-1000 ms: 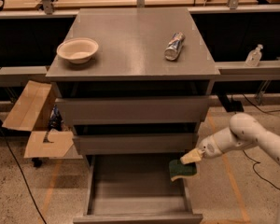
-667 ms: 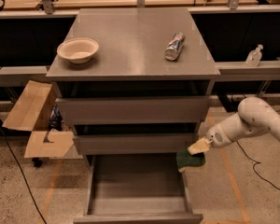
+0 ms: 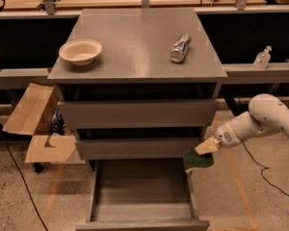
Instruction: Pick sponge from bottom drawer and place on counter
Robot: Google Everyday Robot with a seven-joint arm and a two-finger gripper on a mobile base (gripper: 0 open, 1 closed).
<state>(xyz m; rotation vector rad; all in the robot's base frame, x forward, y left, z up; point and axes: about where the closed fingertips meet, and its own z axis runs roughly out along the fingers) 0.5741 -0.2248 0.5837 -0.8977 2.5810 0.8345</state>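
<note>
Since a second before, the white arm [image 3: 269, 117] had pulled back to the right and lifted a little, and the sponge [image 3: 198, 161] had risen with it, out of the tray and up beside the right front corner of the cabinet. That suggested the pick was done and only the lift to the top and the release were left. The counter [image 3: 135, 47] was a flat, smooth grey top with a faint sheen, with bare space in the middle between the things on it. The bottom drawer [image 3: 142, 224] stood pulled out, a shallow grey metal tray with nothing visible inside, while the two wider drawers above it were less far out. The arm's rounded white shell reached in from the right edge. On the counter a pale round bowl [image 3: 80, 51] sat near the left edge and a shiny can [image 3: 180, 47] lay on its side to the right. The gripper [image 3: 207, 147], pale and tapered, was clamped on the sponge's upper edge, level with the middle drawer's front. The sponge hung below it, dark green, soft and slightly curled, just over the open drawer's right wall
</note>
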